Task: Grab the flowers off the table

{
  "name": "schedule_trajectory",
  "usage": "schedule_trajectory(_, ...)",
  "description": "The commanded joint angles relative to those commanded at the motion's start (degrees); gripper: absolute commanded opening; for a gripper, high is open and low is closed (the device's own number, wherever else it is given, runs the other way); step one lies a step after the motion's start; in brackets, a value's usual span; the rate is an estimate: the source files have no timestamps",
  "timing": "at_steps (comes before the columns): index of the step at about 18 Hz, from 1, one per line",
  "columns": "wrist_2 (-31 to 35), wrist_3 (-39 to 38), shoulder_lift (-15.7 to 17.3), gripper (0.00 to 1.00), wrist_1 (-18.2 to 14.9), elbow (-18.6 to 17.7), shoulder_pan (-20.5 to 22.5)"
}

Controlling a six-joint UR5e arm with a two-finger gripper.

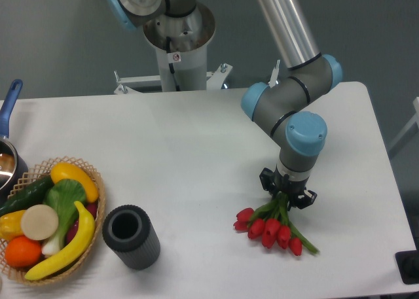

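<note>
The flowers [272, 230], a small bunch of red tulips with green stems, lie on the white table [196, 148] at the front right, heads pointing toward the front edge. My gripper [287, 197] points straight down over the stem end of the bunch, its black fingers around the green stems. The arm's wrist hides the fingertips, so I cannot tell how tightly they are closed. The tulip heads look to be touching or just above the tabletop.
A dark grey ribbed cylinder cup [131, 237] stands at the front left of centre. A wicker basket [49, 224] of fruit and vegetables sits at the front left corner. A pot with a blue handle [8, 135] is at the left edge. The robot base [177, 44] stands behind the table.
</note>
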Motion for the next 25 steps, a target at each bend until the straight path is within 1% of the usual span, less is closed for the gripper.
schedule_trajectory(6,-0.2,-0.2,3.2,0.00,-0.4,-0.6,0.7)
schedule_trajectory(10,0.4,0.4,5.4,0.00,-0.6,1.3,1.5)
schedule_trajectory(12,0.4,0.6,6.9,0.00,-1.0,3.3,2.9)
schedule_trajectory(13,0.4,0.5,7.0,0.00,-1.6,4.5,3.2)
schedule_trajectory(14,0.2,0.5,7.0,0.00,-2.5,6.0,3.8)
schedule_trajectory(16,0.1,0.5,7.0,0.01,-6.0,8.7,4.5)
schedule_trajectory(19,0.4,1.2,7.6,0.02,-9.5,10.7,4.9)
schedule_trajectory(20,0.7,2.1,7.7,0.02,-11.2,11.5,4.8)
schedule_trajectory(21,1.1,3.8,7.6,0.02,-13.7,12.4,4.7)
schedule_trajectory(22,2.0,4.8,7.6,0.02,-15.2,13.1,4.7)
schedule_trajectory(25,2.5,5.1,7.7,0.01,-15.8,13.0,4.7)
